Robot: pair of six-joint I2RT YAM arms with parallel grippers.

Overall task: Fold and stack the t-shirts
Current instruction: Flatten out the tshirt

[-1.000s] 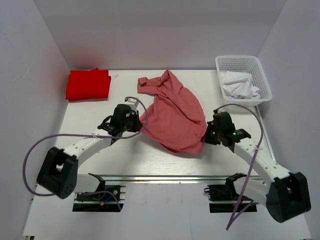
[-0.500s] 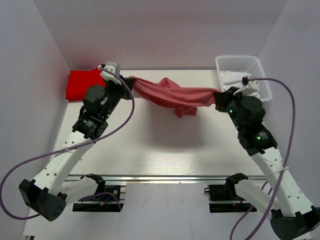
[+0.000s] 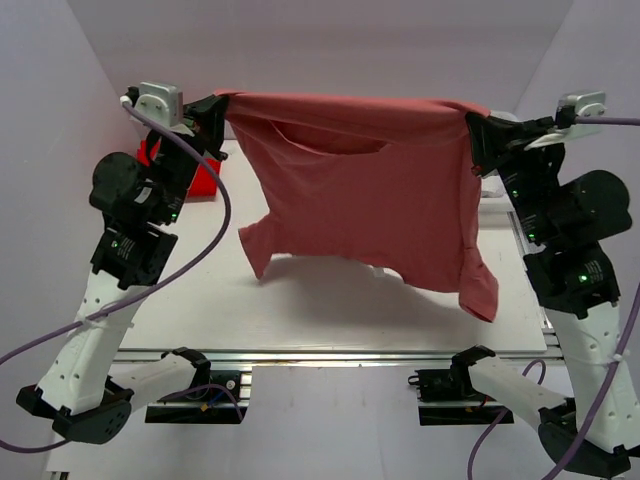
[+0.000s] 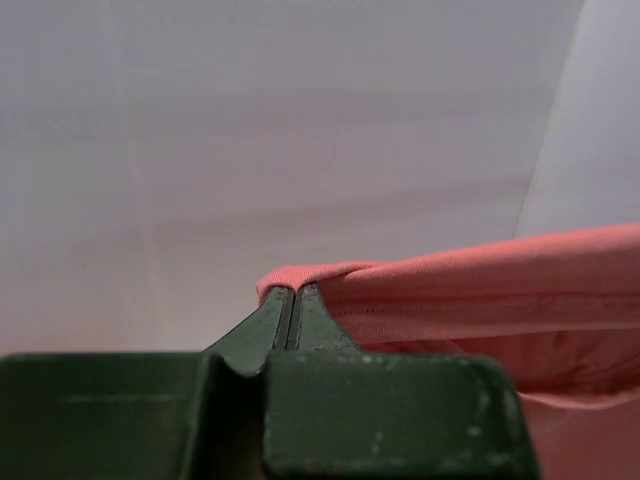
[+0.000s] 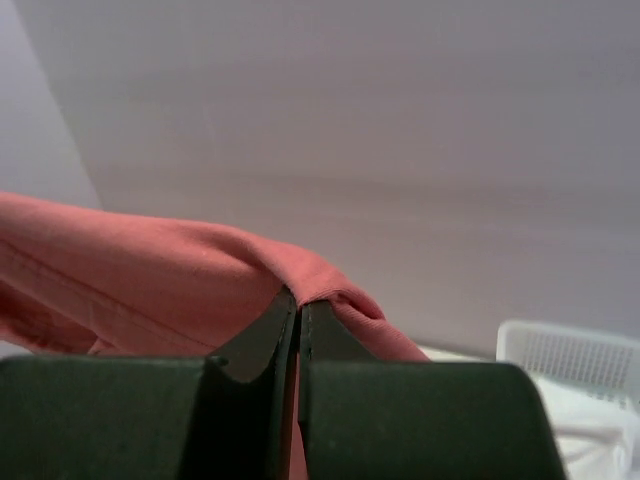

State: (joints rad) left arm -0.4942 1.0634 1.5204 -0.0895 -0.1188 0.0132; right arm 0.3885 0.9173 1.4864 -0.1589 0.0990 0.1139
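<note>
Overhead, the pink t-shirt (image 3: 370, 190) hangs spread above the white table (image 3: 330, 310).
The left gripper (image 3: 215, 108) and right gripper (image 3: 478, 130) each pinch a top corner; the red t-shirt (image 3: 205, 180) is half hidden behind the left arm. Left wrist: cloth right of the jaws, blank wall. Right wrist: cloth left, basket (image 5: 570, 355) cut off.

The pink t-shirt (image 3: 370, 190) is a plain dusty rose, the red t-shirt (image 3: 207, 180) bright, the basket (image 5: 560, 350) white.

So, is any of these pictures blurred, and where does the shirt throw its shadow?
Top view: sharp and evenly lit; the pink t-shirt throws a soft shadow on the table below it. Left wrist view: the left gripper, shut on the cloth's edge, is blurred close to the lens; the cloth is sharper. Right wrist view: the right gripper is blurred likewise; no glare.
</note>
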